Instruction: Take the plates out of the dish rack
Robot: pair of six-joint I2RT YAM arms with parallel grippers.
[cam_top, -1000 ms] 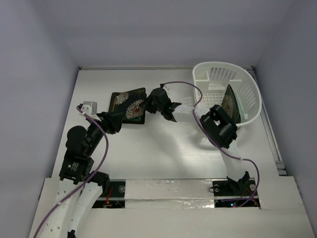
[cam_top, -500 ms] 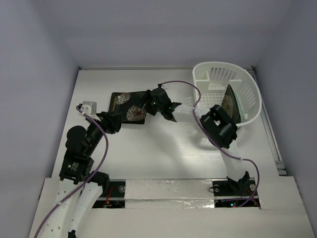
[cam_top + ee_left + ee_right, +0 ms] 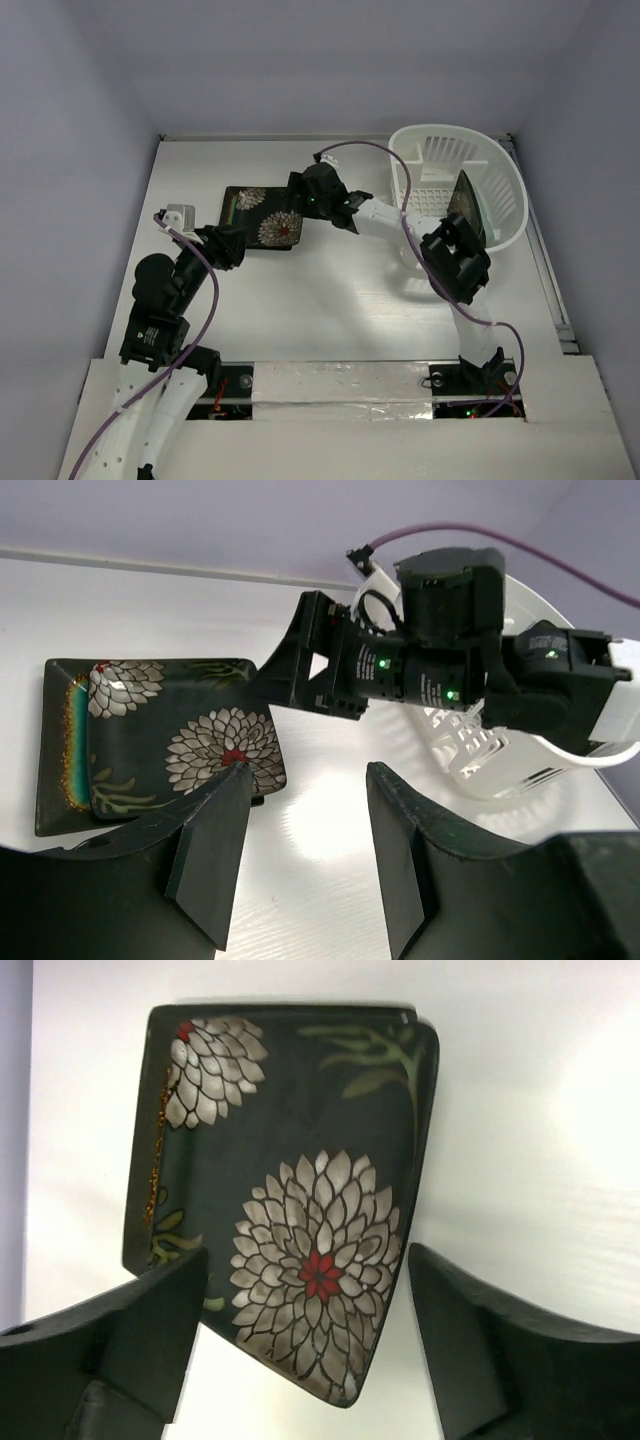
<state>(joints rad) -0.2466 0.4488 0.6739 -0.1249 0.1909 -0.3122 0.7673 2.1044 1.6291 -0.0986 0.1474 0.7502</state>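
Observation:
Two square black plates with white-red flowers lie stacked on the table (image 3: 262, 215), the top one (image 3: 290, 1200) slightly askew on the lower one (image 3: 62, 750), which shows a teal strip. My right gripper (image 3: 298, 200) hovers just above the stack's right edge, open, its fingers (image 3: 150, 1310) wide apart and holding nothing. My left gripper (image 3: 308, 780) sits open near the stack's near corner, empty. The white dish rack (image 3: 440, 132) stands at the back right with one more dark flowered plate (image 3: 466, 208) on edge inside.
The right arm's purple cable (image 3: 400, 190) loops across the rack's left side. The rack's slatted wall (image 3: 520, 750) lies just right of the right wrist. Enclosure walls ring the table; the table's far edge (image 3: 300, 137) runs behind the plates.
The right gripper has opened and let go of the flowered plate, which now lies flat on the other plate. The right wrist has shifted slightly toward the back. The left arm has stayed still.

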